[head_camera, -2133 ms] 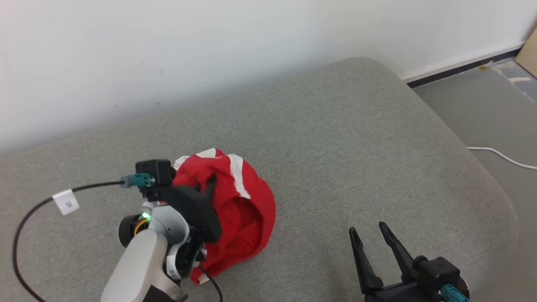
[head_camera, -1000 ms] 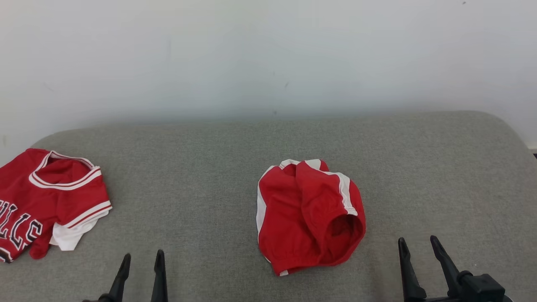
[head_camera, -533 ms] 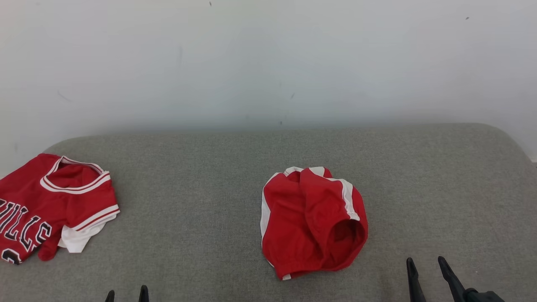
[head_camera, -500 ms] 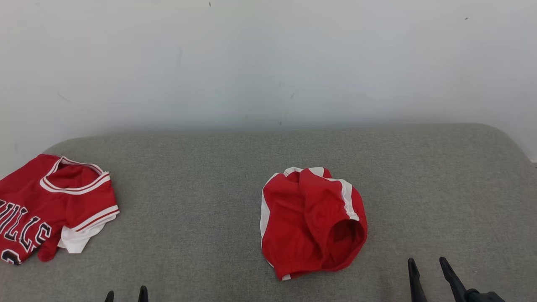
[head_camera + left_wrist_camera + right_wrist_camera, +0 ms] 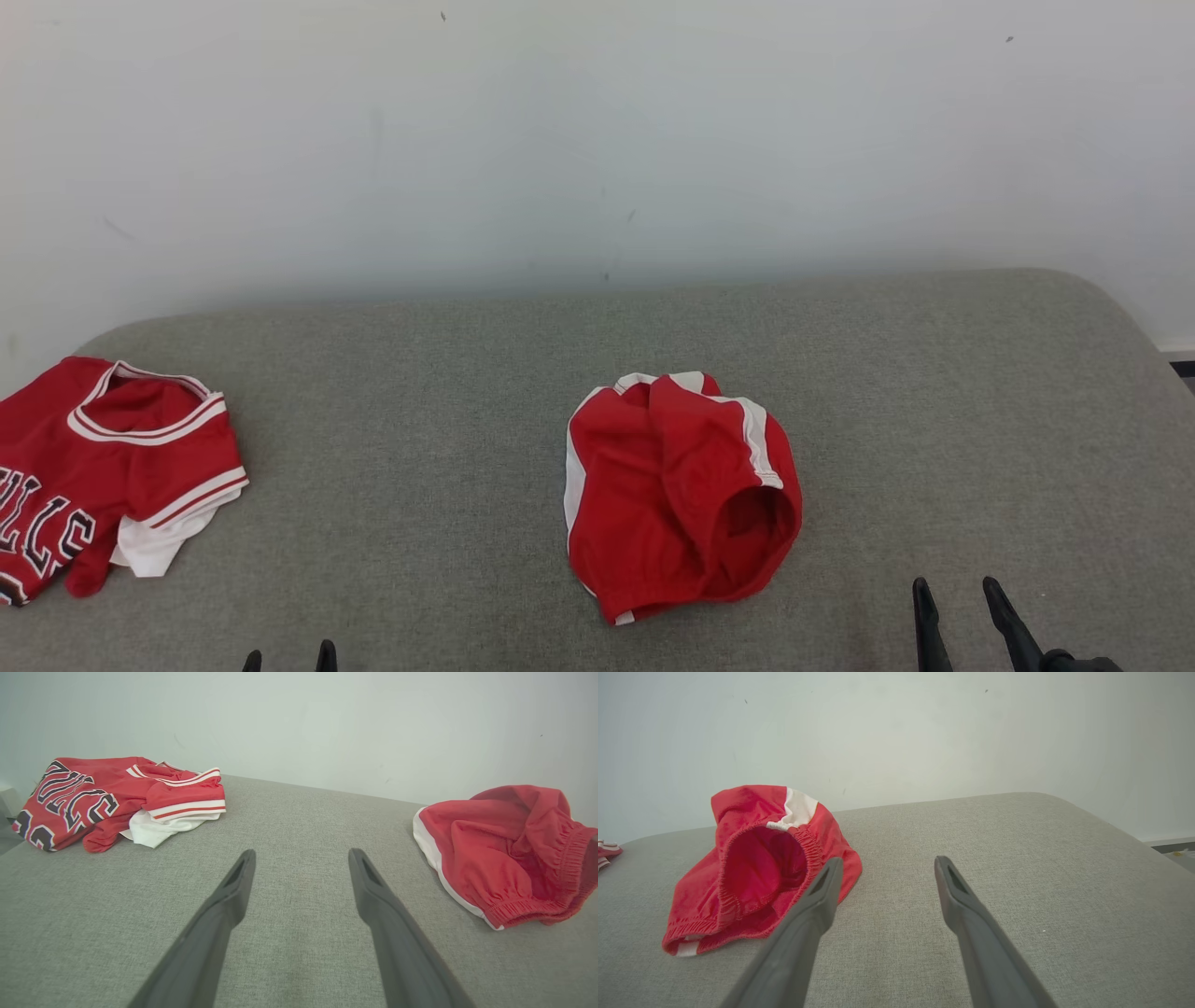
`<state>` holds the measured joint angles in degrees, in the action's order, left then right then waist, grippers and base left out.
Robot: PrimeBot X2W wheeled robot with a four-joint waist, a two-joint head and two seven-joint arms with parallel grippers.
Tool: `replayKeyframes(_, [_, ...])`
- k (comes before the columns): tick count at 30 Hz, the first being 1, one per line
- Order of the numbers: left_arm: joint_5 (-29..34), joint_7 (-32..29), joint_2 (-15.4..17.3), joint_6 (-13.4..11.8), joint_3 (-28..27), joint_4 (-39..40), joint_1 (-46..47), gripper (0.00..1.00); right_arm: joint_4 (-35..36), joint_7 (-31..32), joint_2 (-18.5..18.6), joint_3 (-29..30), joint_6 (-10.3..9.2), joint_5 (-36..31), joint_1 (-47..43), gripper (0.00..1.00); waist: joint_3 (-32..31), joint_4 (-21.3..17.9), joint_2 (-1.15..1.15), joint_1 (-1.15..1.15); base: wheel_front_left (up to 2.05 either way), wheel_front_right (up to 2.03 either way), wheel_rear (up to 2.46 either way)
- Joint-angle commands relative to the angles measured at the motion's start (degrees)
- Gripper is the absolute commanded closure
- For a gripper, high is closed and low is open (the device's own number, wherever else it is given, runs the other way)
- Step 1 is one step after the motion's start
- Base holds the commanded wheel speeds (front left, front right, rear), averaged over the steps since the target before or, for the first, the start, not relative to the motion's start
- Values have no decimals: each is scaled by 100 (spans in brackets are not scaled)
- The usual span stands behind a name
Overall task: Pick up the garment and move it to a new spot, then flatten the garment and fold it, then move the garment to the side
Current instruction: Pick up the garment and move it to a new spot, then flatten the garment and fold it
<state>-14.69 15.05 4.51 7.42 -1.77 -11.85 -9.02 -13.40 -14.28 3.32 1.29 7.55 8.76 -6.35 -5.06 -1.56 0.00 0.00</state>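
Note:
A crumpled pair of red shorts with white side stripes [image 5: 677, 490] lies in a heap at the middle of the grey cushion [image 5: 448, 392], its elastic waistband gaping toward me. The same shorts [image 5: 509, 847] lie right of my left fingers, and the shorts [image 5: 756, 868] lie left of my right fingers. My left gripper [image 5: 288, 658] peeks in at the bottom edge, open and empty, well left of the shorts. My left gripper [image 5: 301, 858] hovers over bare cushion. My right gripper [image 5: 957, 597] is open and empty, low right of the shorts; the right gripper [image 5: 885, 863] touches nothing.
A red jersey with black-and-white lettering and white trim [image 5: 93, 467] lies at the cushion's far left edge; the jersey [image 5: 112, 795] is ahead-left of the left fingers. A white wall [image 5: 597, 140] stands right behind the cushion. The cushion's rounded right end [image 5: 1120, 336] drops toward the floor.
About two seconds ago the left gripper was on the shorts; it has since let go and drawn back to the bottom edge. The camera has turned, bringing the jersey into view. Shorts lie unmoved.

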Motion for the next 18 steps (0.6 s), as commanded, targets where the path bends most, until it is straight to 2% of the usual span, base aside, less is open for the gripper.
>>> replayKeyframes(1, [3, 19, -14, 1, -4, -21, -2, 0, 1, -30, -5, -11, -11, 51, 21, 0, 11, -16, 0, 0, 0, 0, 0])
replayKeyframes(13, [-76, 19, -23, 0, 93, -50, 51, 0, -56, -43, -27, -31, -11, 84, 76, 0, 63, -101, 0, 0, 0, 0, 0])
replayKeyframes(18, [-101, 19, -2, 1, 394, -34, 198, 0, -47, -39, -31, -78, -11, 75, 121, 0, 104, -212, 0, 0, 0, 0, 0])
